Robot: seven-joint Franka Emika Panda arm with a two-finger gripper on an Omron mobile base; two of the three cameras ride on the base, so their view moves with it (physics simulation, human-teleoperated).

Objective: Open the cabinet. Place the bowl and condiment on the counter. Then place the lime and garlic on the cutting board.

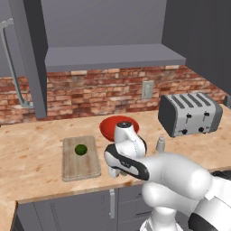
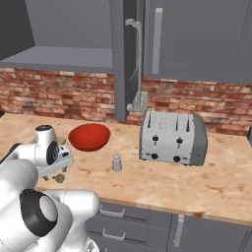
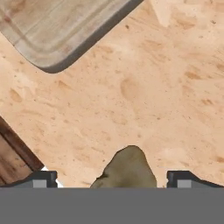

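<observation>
My gripper (image 3: 113,180) is open and points down at the counter (image 1: 27,149). The garlic (image 3: 129,168), a dull grey-brown lump, lies between its two fingertips (image 3: 41,179) without touching either. The garlic (image 2: 59,178) shows just under my hand in the right base view. The cutting board (image 1: 80,158) lies left of my hand, with the dark green lime (image 1: 80,149) resting on it. A corner of the cutting board (image 3: 57,30) is visible in the hand view. Behind my hand sit the red bowl (image 1: 118,126) and a small grey condiment shaker (image 1: 160,144). The cabinet (image 1: 34,58) stands open.
A silver toaster (image 1: 189,113) stands at the right on the counter. The counter's front edge (image 1: 67,194) runs close to my hand, above lower grey cabinets. The open doors jut out to either side of the bowl. A brick wall backs the counter.
</observation>
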